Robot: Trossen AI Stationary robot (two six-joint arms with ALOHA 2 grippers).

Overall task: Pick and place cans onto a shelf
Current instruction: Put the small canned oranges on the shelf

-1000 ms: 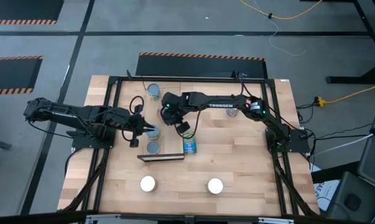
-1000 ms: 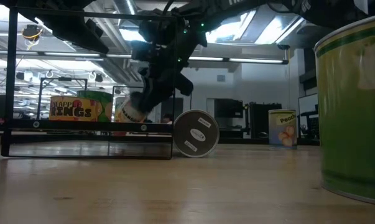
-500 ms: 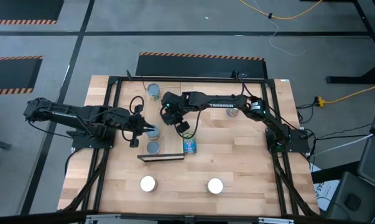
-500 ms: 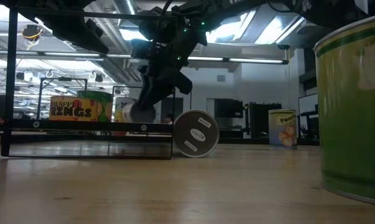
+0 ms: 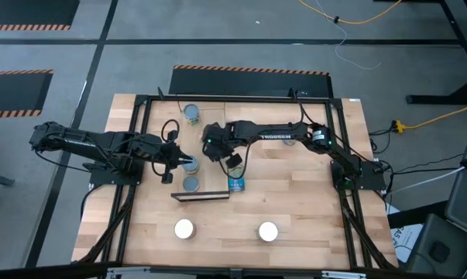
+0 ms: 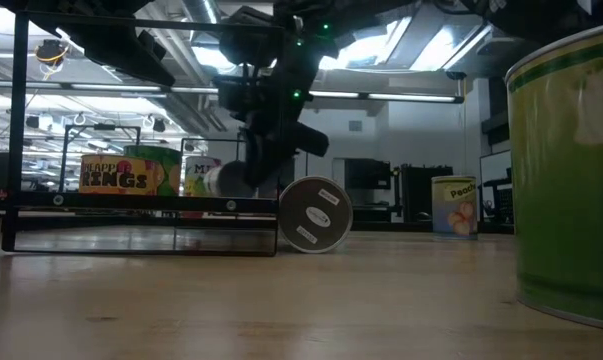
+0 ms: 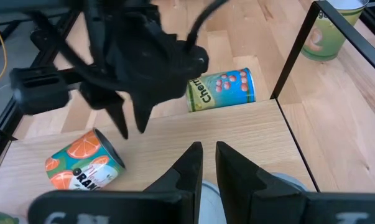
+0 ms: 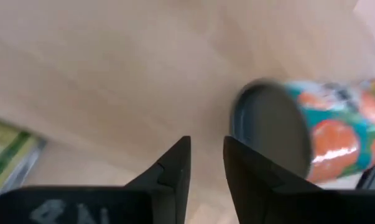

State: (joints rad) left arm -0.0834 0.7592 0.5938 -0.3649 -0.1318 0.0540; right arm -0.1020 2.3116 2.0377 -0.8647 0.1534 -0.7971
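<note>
A: Looking at the bottom of the high view first, two white-topped cans [image 5: 184, 229] stand on the tabletop [image 5: 310, 194], low in the frame.

B: Yep. Just above them the shelf [image 5: 201, 195] has a grey-topped can [image 5: 190, 184] on it, and a blue can [image 5: 236, 182] lies at its right end.

A: Hands?

B: Left hand [image 5: 180, 162] sits left of centre, narrowly parted over a can [image 5: 190, 163]. Right hand [image 5: 233, 161] is at centre, slightly apart, holding nothing; an orange can [image 8: 333, 134] lies beside it.
</note>
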